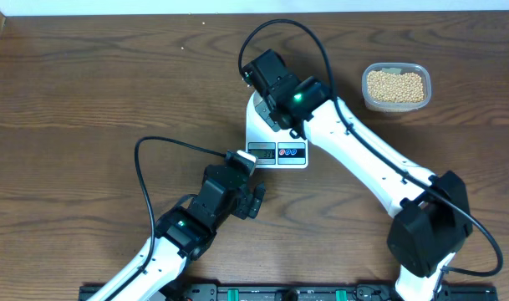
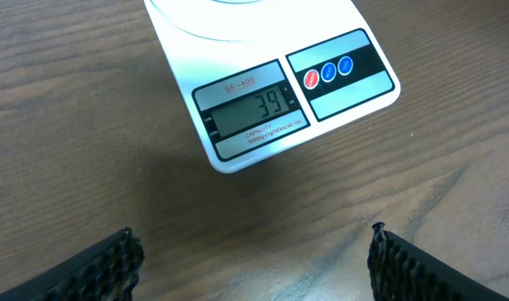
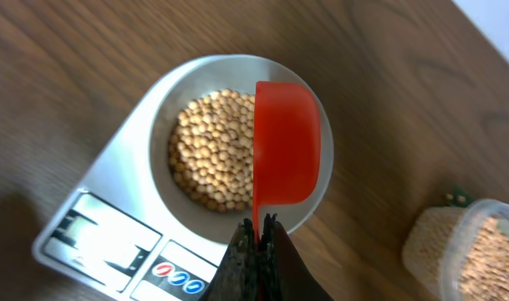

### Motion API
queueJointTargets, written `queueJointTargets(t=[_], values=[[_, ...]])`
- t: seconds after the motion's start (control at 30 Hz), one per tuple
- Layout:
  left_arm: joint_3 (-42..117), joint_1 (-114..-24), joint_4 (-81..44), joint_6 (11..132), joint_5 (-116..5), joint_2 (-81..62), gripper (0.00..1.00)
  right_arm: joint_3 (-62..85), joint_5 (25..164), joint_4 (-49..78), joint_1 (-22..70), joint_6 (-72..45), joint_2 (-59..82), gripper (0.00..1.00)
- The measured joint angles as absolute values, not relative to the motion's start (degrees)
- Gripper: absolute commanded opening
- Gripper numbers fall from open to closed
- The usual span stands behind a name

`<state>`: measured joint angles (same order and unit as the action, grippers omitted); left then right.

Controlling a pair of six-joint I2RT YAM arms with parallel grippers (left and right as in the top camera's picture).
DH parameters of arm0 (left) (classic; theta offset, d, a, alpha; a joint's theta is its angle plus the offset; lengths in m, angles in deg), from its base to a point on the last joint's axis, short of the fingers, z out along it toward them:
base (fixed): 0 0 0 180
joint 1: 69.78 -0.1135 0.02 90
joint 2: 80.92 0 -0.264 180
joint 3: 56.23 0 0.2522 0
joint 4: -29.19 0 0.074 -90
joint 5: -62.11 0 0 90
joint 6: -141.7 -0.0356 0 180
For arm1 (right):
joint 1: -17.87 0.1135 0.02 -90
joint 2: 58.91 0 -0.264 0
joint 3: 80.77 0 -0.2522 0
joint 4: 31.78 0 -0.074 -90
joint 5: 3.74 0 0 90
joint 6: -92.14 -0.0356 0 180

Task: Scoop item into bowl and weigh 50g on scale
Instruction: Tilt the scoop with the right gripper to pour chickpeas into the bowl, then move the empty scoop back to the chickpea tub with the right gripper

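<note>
Small tan-yellow round beans (image 3: 208, 150) piled in the small round white bowl (image 3: 212, 71), bowl on the white rectangular digital scale (image 3: 104, 196) – grey LCD (image 2: 252, 111) reads 39. Right gripper (image 3: 258, 230) pinching red plastic scoop (image 3: 286, 142) by its handle, over the bowl. Left gripper (image 2: 252, 247) spread, near the display. Clear plastic tub (image 1: 395, 86) of beans well apart on wooden counter (image 1: 87, 92).

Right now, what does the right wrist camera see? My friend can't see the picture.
A red scoop, pinched in the right arm's black fingers, hangs across the right side of a white bowl of tan beans. The bowl sits on a white scale on a wooden table, with a clear tub of beans at lower right.
</note>
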<state>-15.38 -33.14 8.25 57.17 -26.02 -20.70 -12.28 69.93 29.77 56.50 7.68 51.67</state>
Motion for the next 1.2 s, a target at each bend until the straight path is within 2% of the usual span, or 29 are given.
queueJointTargets(t=[0.33, 0.6, 0.87, 1.2], values=[[-15.38, -33.14, 8.25, 57.17, -26.02, -20.7, 0.88, -12.31, 84.02, 29.81, 47.38, 7.66, 42.86, 0.01], [-15.38, -33.12, 8.25, 57.17, -26.02, -20.7, 0.89, -13.25, 93.29, 35.91, 33.37, 6.02, 36.13, 0.01], [-15.38, -33.12, 8.25, 57.17, -26.02, -20.7, 0.88, -13.27, 92.33, 43.51, 22.18, 3.96, 38.1, 0.01], [-15.38, -33.14, 8.25, 57.17, -26.02, -20.7, 0.89, -13.03, 85.64, 43.56, 17.81, 2.34, 46.62, 0.01]])
